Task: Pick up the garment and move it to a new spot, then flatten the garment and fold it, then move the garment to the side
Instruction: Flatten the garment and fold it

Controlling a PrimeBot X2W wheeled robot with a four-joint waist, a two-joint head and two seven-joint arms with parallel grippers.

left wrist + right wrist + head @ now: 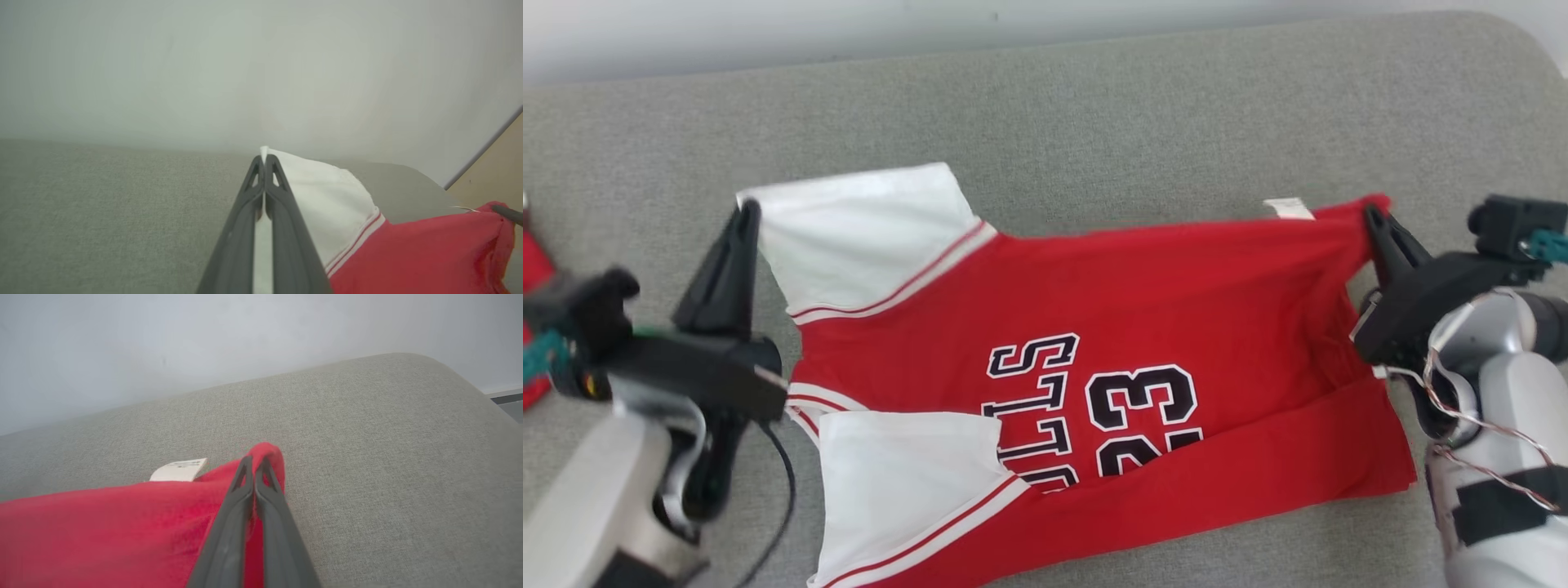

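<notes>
You have the grey upholstered surface running from the near edge to a pale wall at the far side, and the garment lies across its middle, a red jersey with white sleeves, neck end to the left and hem to the right. Its far edge is drawn out in a line between your two arms, while the near part rests on the fabric with a red fold lying over the nearer part of the black-and-white lettering and the number 23. Your left gripper sits at the left, its fingers pressed together on the outer corner of the far white sleeve; in the left wrist view the same gripper has white cloth showing between its closed fingers and just past their tips. Your right gripper sits at the far right corner of the hem, pinching a bunched bit of red cloth, and in the right wrist view that gripper has the red fabric curling over its tips. A small white label sticks out of the far edge just left of the right gripper, held up above the grey fabric. Something red, too cut off to identify, shows at the left edge
</notes>
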